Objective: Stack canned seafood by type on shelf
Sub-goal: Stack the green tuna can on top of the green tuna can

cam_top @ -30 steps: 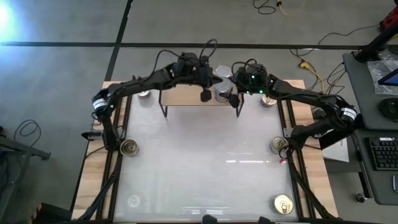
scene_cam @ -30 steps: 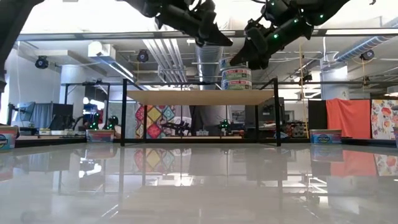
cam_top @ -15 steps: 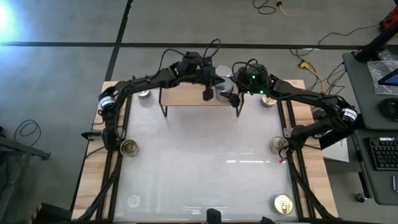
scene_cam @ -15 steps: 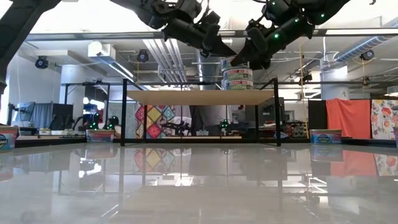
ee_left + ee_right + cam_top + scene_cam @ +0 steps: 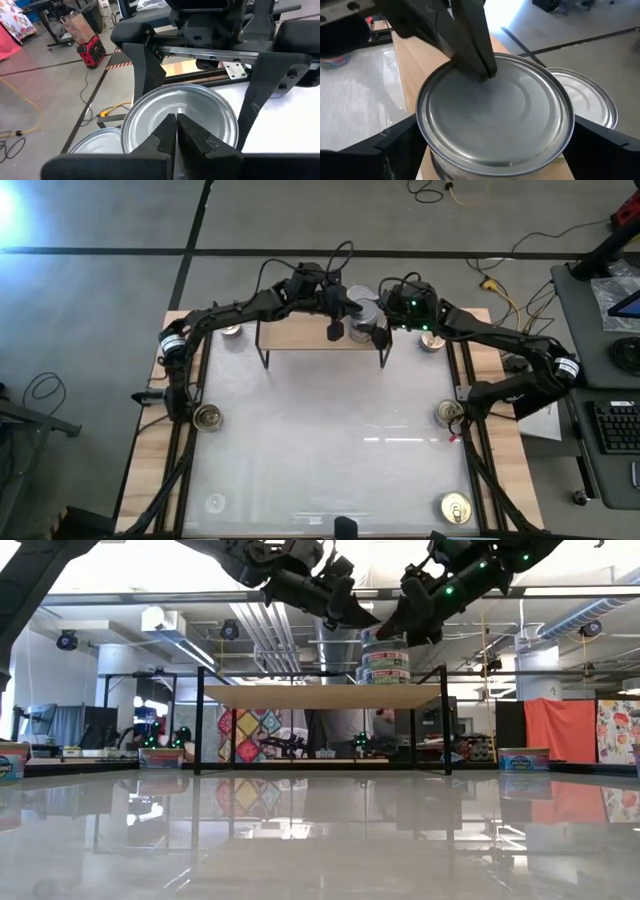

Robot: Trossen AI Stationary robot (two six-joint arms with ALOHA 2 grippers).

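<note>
1. Right gripper [image 5: 490,155] stands wide around the top tin [image 5: 495,115] on the shelf [image 5: 300,335], its fingers at both sides.
2. Left gripper [image 5: 176,131], pressed shut, rests its tip on the lid between them.
3. Risk: the smooth round silver tin may slide off the tin below it if the tip pushes sideways.

No readable text, label or number anywhere, the tin [image 5: 384,661] wrappers too small.
</note>
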